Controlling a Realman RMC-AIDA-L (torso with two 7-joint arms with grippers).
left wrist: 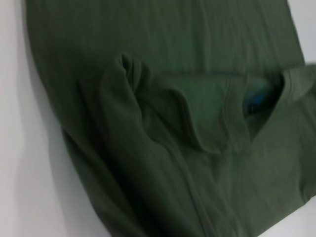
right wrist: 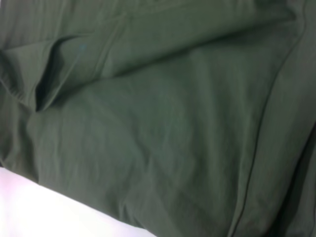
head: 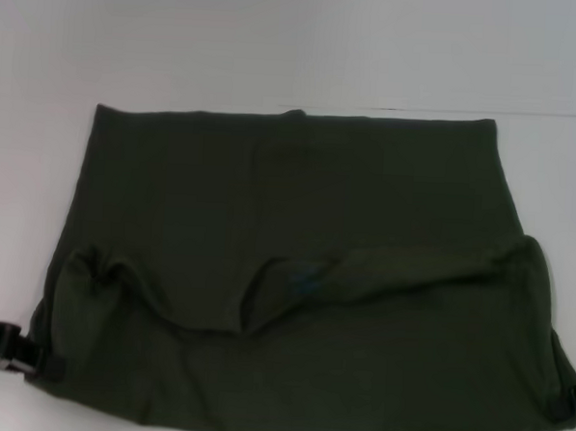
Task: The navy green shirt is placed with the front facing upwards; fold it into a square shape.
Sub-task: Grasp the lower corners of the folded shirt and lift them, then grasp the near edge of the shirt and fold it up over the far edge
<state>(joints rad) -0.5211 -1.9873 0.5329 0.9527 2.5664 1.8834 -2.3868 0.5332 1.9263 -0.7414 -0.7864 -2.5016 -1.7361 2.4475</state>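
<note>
The navy green shirt [head: 285,273] lies across the white table, its collar end folded over the body. The collar with its blue-printed label [head: 304,279] sits near the middle, and both shoulder folds bulge up loosely. My left gripper [head: 39,362] is at the shirt's near left edge, with a black fingertip [head: 54,367] lying on top of the cloth. My right gripper [head: 563,404] grips the near right edge the same way. In the left wrist view I see the collar and label [left wrist: 254,101]. The right wrist view shows creased green cloth [right wrist: 163,123], part of the collar and some white table.
White table [head: 297,52] surrounds the shirt on all sides. The far hem runs straight across the back [head: 293,114]. Nothing else stands on the table.
</note>
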